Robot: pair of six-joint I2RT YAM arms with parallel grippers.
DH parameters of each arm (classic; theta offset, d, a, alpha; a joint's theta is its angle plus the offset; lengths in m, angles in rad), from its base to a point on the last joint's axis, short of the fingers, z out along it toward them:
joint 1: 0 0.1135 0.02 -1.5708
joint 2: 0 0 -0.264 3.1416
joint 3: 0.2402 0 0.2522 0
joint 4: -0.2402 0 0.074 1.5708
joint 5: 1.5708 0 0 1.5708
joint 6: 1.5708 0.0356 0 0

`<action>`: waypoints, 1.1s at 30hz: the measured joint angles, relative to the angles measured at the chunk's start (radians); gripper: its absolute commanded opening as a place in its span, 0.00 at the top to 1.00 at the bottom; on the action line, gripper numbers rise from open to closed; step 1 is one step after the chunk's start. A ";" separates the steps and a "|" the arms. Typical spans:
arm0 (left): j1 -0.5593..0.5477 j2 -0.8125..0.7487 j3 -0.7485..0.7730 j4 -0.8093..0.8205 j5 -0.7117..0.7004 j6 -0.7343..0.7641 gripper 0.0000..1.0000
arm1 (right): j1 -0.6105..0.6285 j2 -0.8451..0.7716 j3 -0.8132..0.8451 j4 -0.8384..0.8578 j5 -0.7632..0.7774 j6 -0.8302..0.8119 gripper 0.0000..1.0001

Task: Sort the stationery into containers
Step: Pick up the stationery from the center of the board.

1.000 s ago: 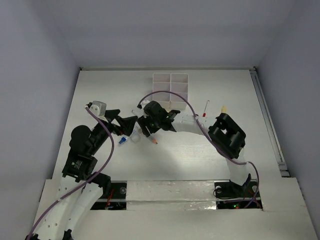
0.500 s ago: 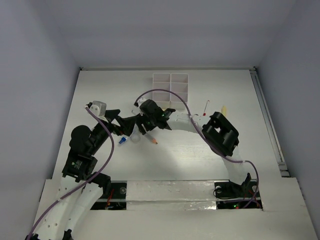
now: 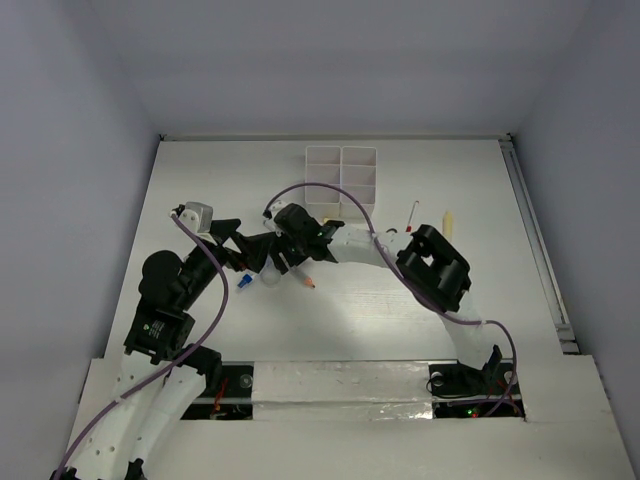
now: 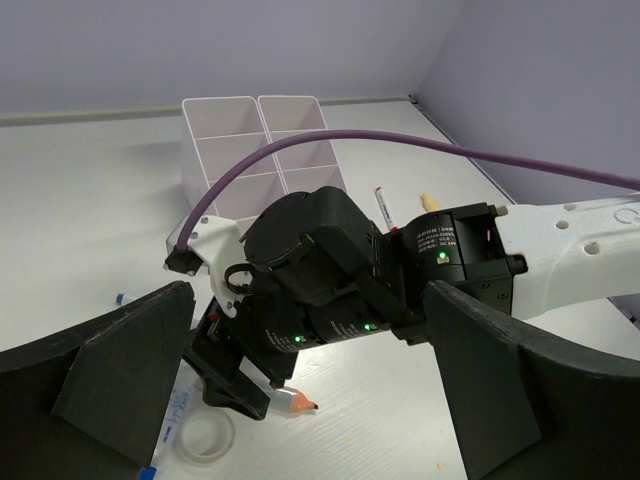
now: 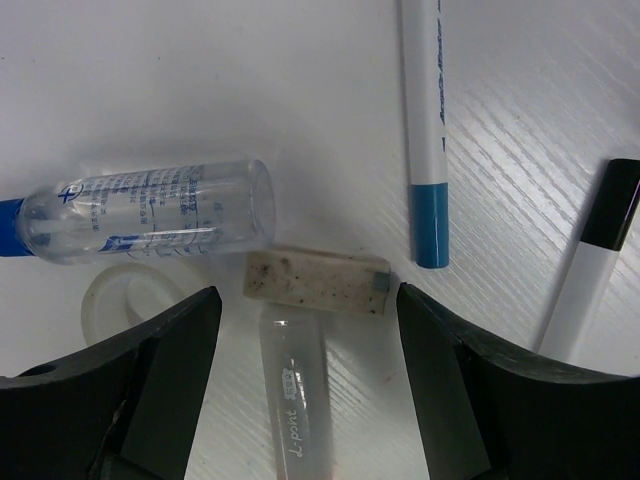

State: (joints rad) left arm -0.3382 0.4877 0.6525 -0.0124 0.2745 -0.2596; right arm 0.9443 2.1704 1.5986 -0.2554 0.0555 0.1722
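My right gripper (image 5: 305, 295) is open and points down over a cluster of stationery. A speckled cream eraser (image 5: 315, 283) lies between its fingertips, with a clear "L-point" pen barrel (image 5: 295, 390) just below it. A clear tube with blue print (image 5: 150, 210), a translucent tape roll (image 5: 120, 300), a blue-capped pen (image 5: 425, 130) and a black-capped pen (image 5: 600, 250) lie around them. My left gripper (image 4: 310, 390) is wide open and holds nothing. The right gripper's head (image 4: 300, 290) shows between its fingers, above an orange-tipped pen (image 4: 292, 402). The white containers (image 3: 342, 180) stand behind.
A red-capped pen (image 3: 412, 215) and a cream tube (image 3: 447, 222) lie to the right of the containers. The right arm's purple cable (image 4: 330, 145) arcs over the cluster. Both grippers sit close together left of the table's centre (image 3: 260, 255).
The right arm has swung left and down over the cluster, and its jaws have widened slightly. The left arm has not moved.
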 measured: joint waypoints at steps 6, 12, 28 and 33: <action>0.000 0.000 0.000 0.000 0.003 0.000 0.01 | 0.000 0.014 0.014 -0.002 0.028 0.000 0.23; 0.000 0.000 0.000 0.000 0.006 0.000 0.01 | 0.000 0.021 0.019 -0.003 0.057 0.000 0.25; 0.000 0.000 0.000 0.000 0.006 0.000 0.01 | 0.019 0.038 0.039 -0.012 0.143 0.001 0.50; 0.000 0.000 0.000 0.000 0.006 0.000 0.01 | 0.019 0.023 0.021 -0.005 0.156 0.003 0.51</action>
State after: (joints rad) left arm -0.3382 0.4877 0.6525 -0.0124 0.2806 -0.2596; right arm 0.9638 2.1929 1.6196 -0.2604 0.2115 0.1757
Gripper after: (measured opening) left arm 0.990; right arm 0.591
